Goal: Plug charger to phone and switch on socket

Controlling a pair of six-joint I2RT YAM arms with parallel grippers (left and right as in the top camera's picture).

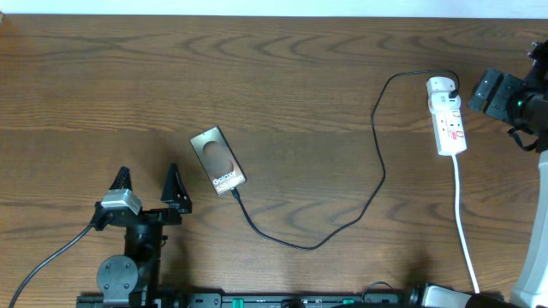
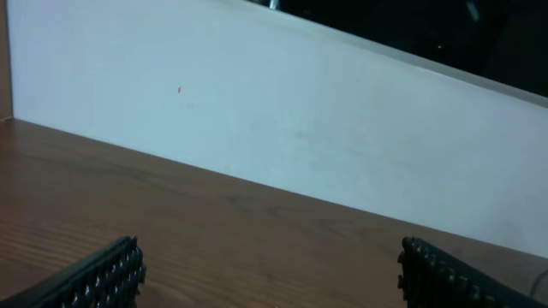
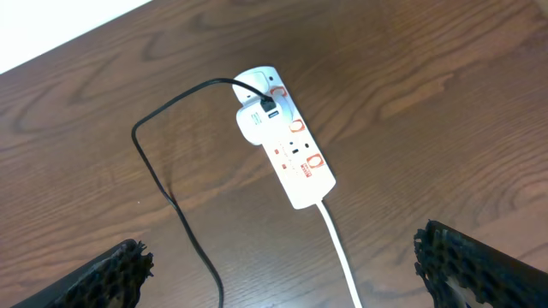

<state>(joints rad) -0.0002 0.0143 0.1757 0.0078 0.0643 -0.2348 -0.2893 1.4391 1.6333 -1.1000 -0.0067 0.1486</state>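
Findings. The phone (image 1: 217,160) lies flat, left of the middle of the surface (image 1: 300,85). The power strip (image 1: 449,120) lies close to the right edge, toward the far right corner, with its white cord (image 1: 462,222) running to the near edge. The charger cable (image 1: 383,171) leaves an adapter (image 3: 255,122) seated at the strip's rounded end, loops across the surface and ends at the phone's near short edge. Its plug tip (image 1: 235,194) touches that edge, but whether it is fully seated cannot be told.

Grippers. The left gripper (image 1: 148,174) stands near the near edge, left of the phone, with its fingers wide apart and holding nothing. The right gripper (image 3: 282,252) hangs above the power strip, also spread wide and empty.

Risks.
- A press on a switch may slide or tip the light strip, as nothing holds it down.
- The cable rises just beside the rounded end, so a descending finger could snag it and tug the tip off the phone.
- There are several red-marked switches (image 3: 312,161), so the wrong one could be pressed.
- Pushing the tip home may shove the loose phone away.

Containers. None in view.
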